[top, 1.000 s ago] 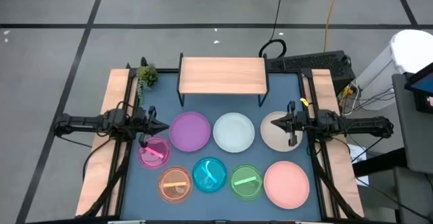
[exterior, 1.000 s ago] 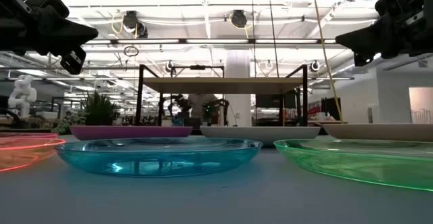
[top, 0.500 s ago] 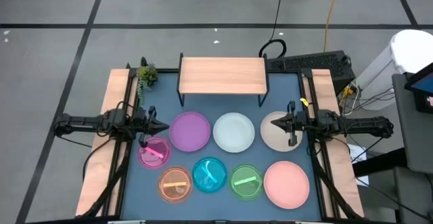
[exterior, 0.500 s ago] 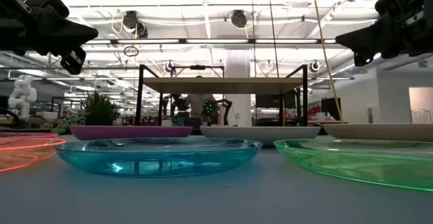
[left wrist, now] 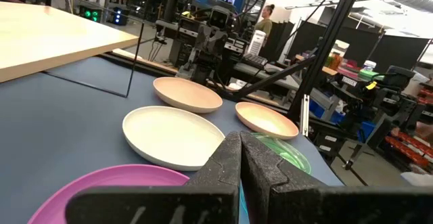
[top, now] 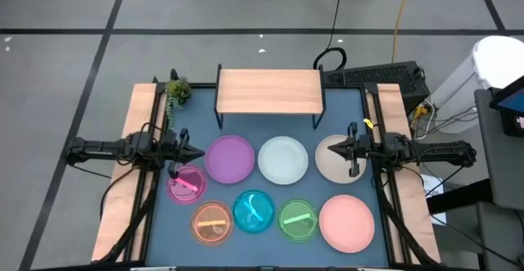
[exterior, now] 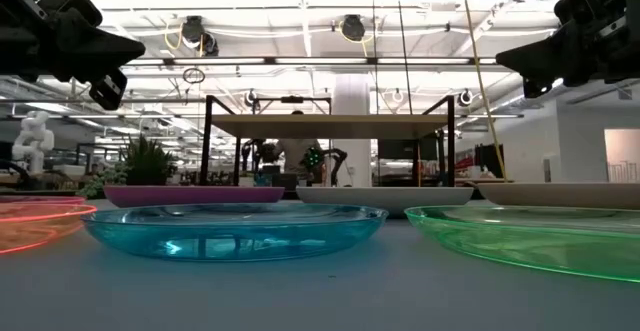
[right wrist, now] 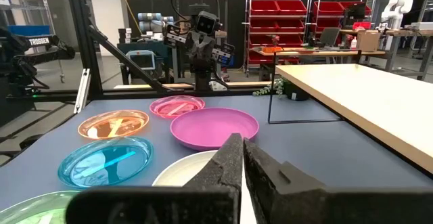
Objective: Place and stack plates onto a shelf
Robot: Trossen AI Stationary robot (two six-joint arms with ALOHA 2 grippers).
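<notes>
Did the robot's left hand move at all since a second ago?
No. In the high view the left gripper sits at the same spot beside the purple plate, fingers shut, exactly as before.

Shelf top bare, table floor crowded with plates

The shelf [top: 269, 91] stands at the table's far edge with open mat just in front of its black legs. Two rows of plates [top: 282, 158] fill the middle and near mat, leaving only narrow gaps. A small plant [top: 177, 92] stands just beside the shelf's left end. Wooden side rails [top: 139, 111] border both sides.
</notes>
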